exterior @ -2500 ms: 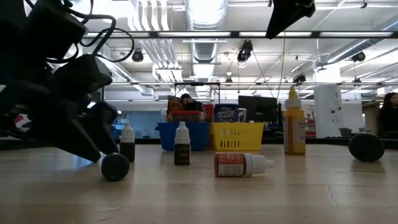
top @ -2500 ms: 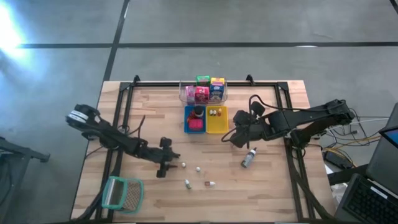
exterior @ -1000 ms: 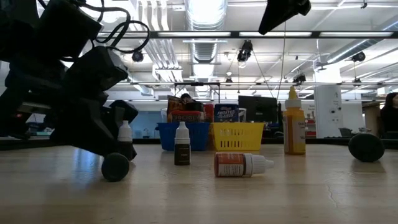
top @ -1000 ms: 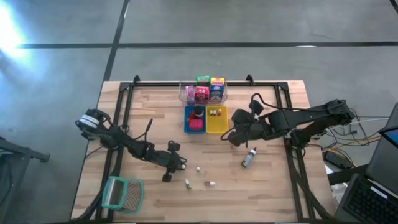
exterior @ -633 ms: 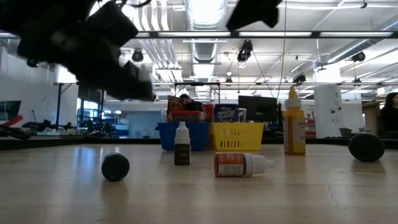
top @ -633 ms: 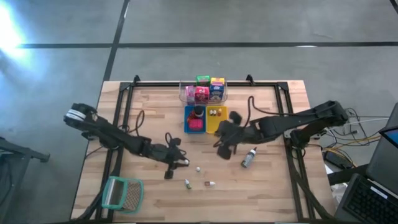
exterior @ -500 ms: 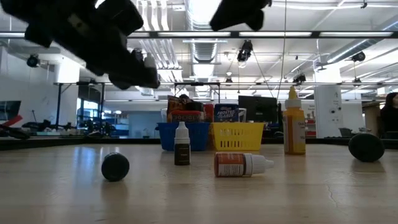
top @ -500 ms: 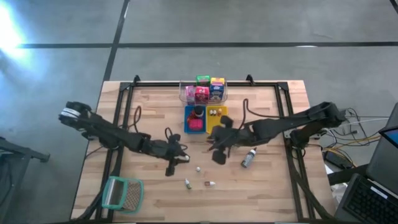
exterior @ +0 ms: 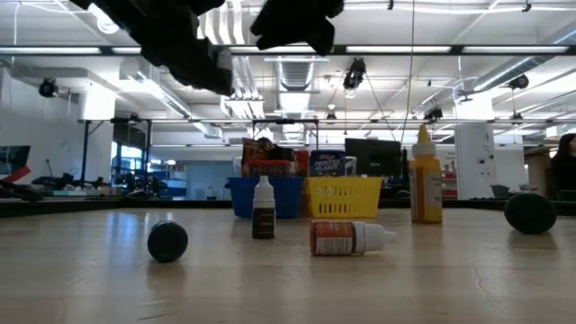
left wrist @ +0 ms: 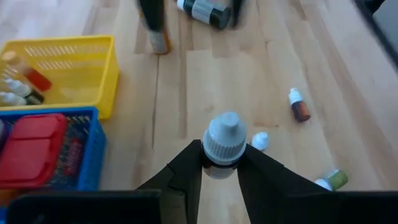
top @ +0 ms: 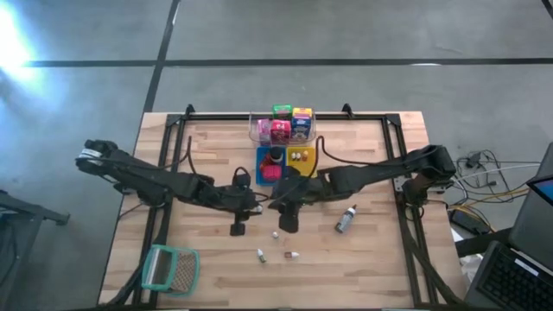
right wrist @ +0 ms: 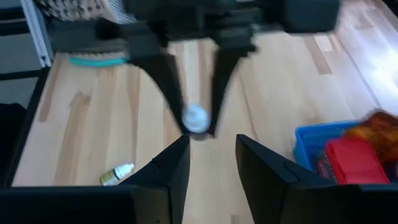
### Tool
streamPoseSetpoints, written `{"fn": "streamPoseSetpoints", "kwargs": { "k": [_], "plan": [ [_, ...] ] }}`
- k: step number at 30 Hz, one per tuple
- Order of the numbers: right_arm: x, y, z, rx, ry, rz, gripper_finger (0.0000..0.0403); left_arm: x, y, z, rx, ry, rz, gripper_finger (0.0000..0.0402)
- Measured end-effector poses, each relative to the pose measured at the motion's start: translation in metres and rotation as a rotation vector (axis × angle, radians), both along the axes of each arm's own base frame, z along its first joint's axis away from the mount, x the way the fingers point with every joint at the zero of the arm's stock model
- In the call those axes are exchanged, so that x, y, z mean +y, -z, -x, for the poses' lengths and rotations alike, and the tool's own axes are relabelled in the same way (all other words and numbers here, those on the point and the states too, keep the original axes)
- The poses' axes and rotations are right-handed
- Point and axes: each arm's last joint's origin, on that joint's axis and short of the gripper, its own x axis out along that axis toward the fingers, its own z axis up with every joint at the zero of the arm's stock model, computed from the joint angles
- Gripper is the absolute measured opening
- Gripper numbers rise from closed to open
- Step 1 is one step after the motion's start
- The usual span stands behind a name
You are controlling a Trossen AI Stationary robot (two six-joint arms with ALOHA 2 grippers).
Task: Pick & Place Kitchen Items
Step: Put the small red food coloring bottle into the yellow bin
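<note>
High view: on the wood-plank table (top: 190,155), the left gripper (top: 255,207) and right gripper (top: 278,206) meet tip to tip, above the tabletop near the blue tray (top: 262,163). The clear tub (top: 256,130) holds pink, green and blue packets. A grey bottle (top: 346,219) lies on its side.

Low view: a brown dropper bottle (exterior: 263,209) stands upright; a red-labelled one (exterior: 351,238) lies flat.

Left wrist view: the left fingers clamp a small grey-capped bottle (left wrist: 222,140) by its body. The yellow mesh tray (left wrist: 99,74) holds small bottles.

Right wrist view: the right fingers (right wrist: 171,167) stand parted, gripping nothing, just short of that bottle.
</note>
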Motion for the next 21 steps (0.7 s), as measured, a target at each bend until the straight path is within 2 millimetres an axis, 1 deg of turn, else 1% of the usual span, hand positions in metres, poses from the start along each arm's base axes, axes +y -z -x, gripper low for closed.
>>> {"fn": "streamPoseSetpoints", "kwargs": {
  "k": [5,11,21],
  "plan": [
    [0.002,-0.001,-0.010,-0.014,-0.022,0.012,0.0140,0.007,-0.001,-0.001,0.001,-0.040,-0.015,0.0096],
    [0.003,0.001,-0.013,-0.004,-0.029,0.017,0.0145,0.010,-0.008,-0.004,-0.034,-0.059,-0.028,0.0096],
    [0.000,-0.002,-0.016,-0.039,-0.015,0.020,0.0115,0.010,-0.019,-0.008,-0.078,-0.029,-0.070,0.0096]
  ]
}}
